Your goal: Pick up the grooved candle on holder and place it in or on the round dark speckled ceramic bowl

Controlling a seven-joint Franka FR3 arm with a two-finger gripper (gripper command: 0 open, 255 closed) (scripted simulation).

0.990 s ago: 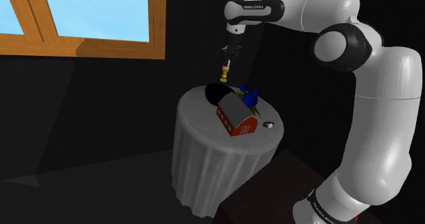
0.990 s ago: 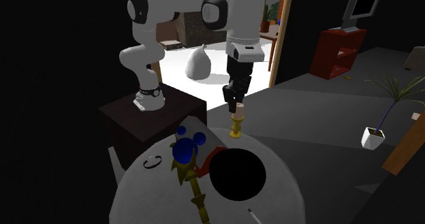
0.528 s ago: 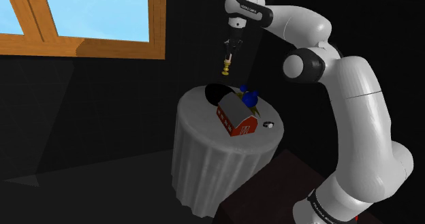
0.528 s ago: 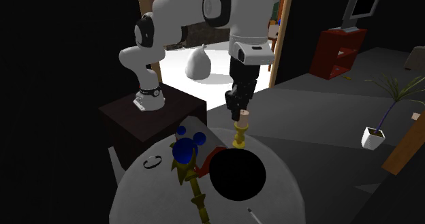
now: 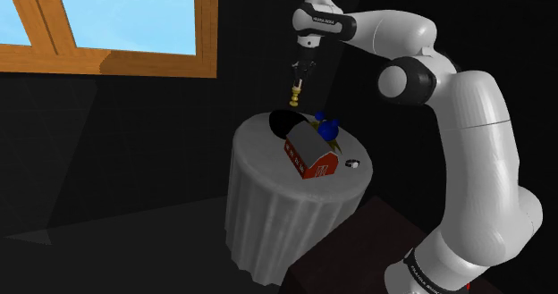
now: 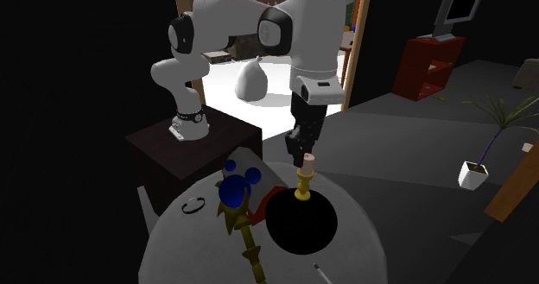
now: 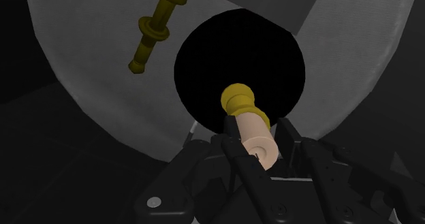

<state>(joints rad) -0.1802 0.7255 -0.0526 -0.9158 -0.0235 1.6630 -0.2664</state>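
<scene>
one arm [image 5: 474, 140]: white with dark joints, rises from the stand and bends over toward the shoulder view's left, hand pointing down above the table.
table [image 5: 268, 203]: round, draped in a pale cloth to the floor; carries the bowl, a toy house and a sceptre.
bowl [image 6: 300, 222]: round, reads as a flat black disc, speckle not discernible; sits on the side of the table away from the stand; nothing inside it yet, so the placing is not done.
toy house [image 5: 311, 154]: red with a grey roof, just beside the bowl on the stand's side; no part in the task.
sceptre [image 6: 240, 217]: gold with blue balls, lies beside the bowl; likewise untouched.
gripper [image 6: 302, 153]: clenched on the candle's pale upper end, one black finger on each side in the wrist view.
candle [image 6: 304, 174]: cream stub on a turned gold holder, grooves not discernible; hangs roughly upright from the fingers, clear of the table, so pick-up and lift count as done.
holder foot [image 7: 237, 98]: lines up over the bowl's dark inside, close to the rim nearest the gripper; a gap above the bowl in the shoulder view; probably left to do: lower, let go, pull away.
</scene>
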